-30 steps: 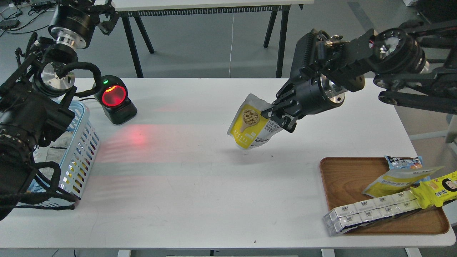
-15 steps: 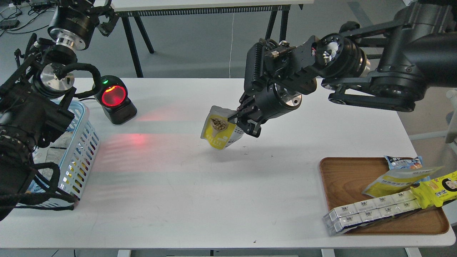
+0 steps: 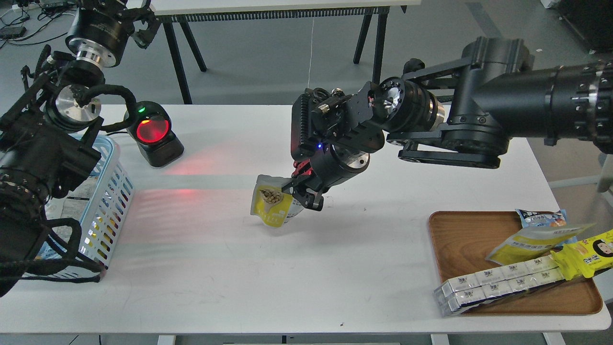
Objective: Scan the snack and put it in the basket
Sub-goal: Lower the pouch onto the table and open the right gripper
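The snack (image 3: 269,207) is a small pouch, yellow below and silvery-white above, with a round picture of beige nuggets. It hangs tilted just above the middle of the white table. My right gripper (image 3: 300,191) is shut on its right side and reaches in from the right. The light blue basket (image 3: 111,191) stands at the table's left edge, well left of the snack, partly hidden behind my left arm. My left gripper (image 3: 138,21) is raised at the top left, above and behind the basket; its fingers cannot be told apart.
A black scanner (image 3: 153,133) with a glowing red window stands at the back left and casts red light on the table. A brown wooden tray (image 3: 459,239) at the front right holds a flat yellow pouch (image 3: 531,242), a long yellow packet (image 3: 586,254), white boxes (image 3: 498,282) and a blue packet (image 3: 541,218).
My right gripper has carried the snack leftward and lower, from right of centre to the table's middle, closer to the scanner. The left arm has not moved.
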Robot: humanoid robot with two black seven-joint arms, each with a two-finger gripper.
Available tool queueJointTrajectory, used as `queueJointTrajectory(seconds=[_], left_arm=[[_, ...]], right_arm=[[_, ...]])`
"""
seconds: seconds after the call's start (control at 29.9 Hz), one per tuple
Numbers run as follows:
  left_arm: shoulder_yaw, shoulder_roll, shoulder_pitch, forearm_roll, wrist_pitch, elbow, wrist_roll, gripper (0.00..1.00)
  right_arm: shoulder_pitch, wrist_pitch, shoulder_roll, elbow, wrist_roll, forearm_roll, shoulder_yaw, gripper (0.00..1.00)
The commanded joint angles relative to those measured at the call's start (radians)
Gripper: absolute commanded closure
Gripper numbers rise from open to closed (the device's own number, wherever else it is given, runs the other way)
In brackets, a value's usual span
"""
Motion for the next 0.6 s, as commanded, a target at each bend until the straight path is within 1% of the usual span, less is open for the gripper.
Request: queueJointTrajectory(seconds=[0.0,0.17,0.27,0.33,0.47,0.57], left_arm=[[0.000,0.001,0.000,0.000,0.000,0.000,0.000,0.00],[0.000,-0.001,0.001,0.000,0.000,0.000,-0.001,0.00],[0.000,-0.001,0.001,0.000,0.000,0.000,-0.001,0.00],[0.000,-0.001,0.001,0.000,0.000,0.000,-0.001,0.00],[0.000,-0.001,0.000,0.000,0.000,0.000,-0.001,0.00],[0.000,0.001,0.000,0.000,0.000,0.000,-0.001,0.00]], right_arm=[[-0.023,0.002,0.023,-0.020,0.000,-0.003,-0.005,1.00],[-0.052,0.004,0.043,-0.048,0.000,-0.010,-0.008,0.99],[-0.053,0.004,0.046,-0.050,0.000,-0.010,-0.008,0.97],[-0.052,0.004,0.048,-0.050,0.000,-0.010,-0.008,0.94],[-0.052,0.004,0.049,-0.048,0.000,-0.008,-0.008,0.83],[-0.041,0.002,0.049,-0.047,0.000,-0.005,-0.007,0.77]])
